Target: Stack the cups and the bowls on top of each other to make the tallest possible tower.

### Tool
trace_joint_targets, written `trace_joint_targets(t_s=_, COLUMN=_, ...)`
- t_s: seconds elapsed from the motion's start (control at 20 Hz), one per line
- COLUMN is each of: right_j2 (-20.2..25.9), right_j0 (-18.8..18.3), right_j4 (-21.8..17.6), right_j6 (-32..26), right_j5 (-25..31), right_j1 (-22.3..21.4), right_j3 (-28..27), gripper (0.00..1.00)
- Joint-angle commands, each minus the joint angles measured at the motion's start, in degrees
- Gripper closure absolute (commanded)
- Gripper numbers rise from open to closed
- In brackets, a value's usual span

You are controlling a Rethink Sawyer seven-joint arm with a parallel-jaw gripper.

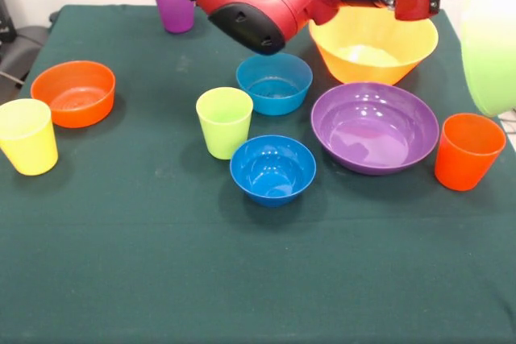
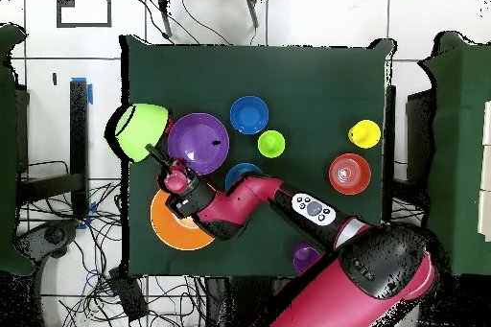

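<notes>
Beside the lifted lime green bowl (image 1: 488, 46), purple bowl (image 1: 375, 126), orange cup (image 1: 468, 151).

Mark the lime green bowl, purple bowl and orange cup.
lime green bowl (image 1: 489, 50), front view, outer wall.
purple bowl (image 1: 375, 126), front view, inside bottom.
orange cup (image 1: 468, 151), front view, side wall.

Front view: set across the desk (image 1: 121, 279) from the robot, low and close, facing the arm (image 1: 266, 6) that enters from the top edge; the green cloth, its bowls and cups and the far wall fit in

Overhead view: hung high above, looking straight down, robot base at the bottom, far enough out to take in the whole desk (image 2: 316, 83) plus surrounding floor tiles (image 2: 316, 11) and cables

Shared by both: the desk top, turned half round between them, so the purple bowl (image 1: 375, 126) (image 2: 198, 141) lies right in one, left in the other
</notes>
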Motion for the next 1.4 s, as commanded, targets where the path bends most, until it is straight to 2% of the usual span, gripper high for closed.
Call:
trace_joint_targets(t_s=0.05, right_j2=-4.9, right_j0=0.05, right_j4=0.51, right_j6=4.18, right_j5=2.61, right_j1=-3.93, right_j3=-3.15, gripper=1.0)
trace_joint_targets(t_s=0.25, right_j2=-5.88, right_j0=-0.54, right_j4=-3.47, right_j6=9.36, right_j5=2.04, right_j1=-4.39, right_j3=-4.9, gripper=1.0)
trace_joint_targets(t_s=0.45, right_j2=-6.29, right_j0=-0.75, right_j4=-4.65, right_j6=11.21, right_j5=1.01, right_j1=-3.98, right_j3=-5.79, gripper=1.0)
trace_joint_targets(t_s=0.75, right_j2=-6.45, right_j0=0.23, right_j4=-3.41, right_j6=9.63, right_j5=-0.3, right_j1=-1.82, right_j3=-6.41, gripper=1.0)
trace_joint_targets(t_s=1.15, right_j2=-7.49, right_j0=2.33, right_j4=-4.18, right_j6=8.34, right_j5=-3.12, right_j1=3.38, right_j3=-11.54, gripper=1.0)
trace_joint_targets(t_s=1.4, right_j2=-7.96, right_j0=3.15, right_j4=-3.84, right_j6=7.88, right_j5=-4.39, right_j1=4.5, right_j3=-12.79, gripper=1.0)
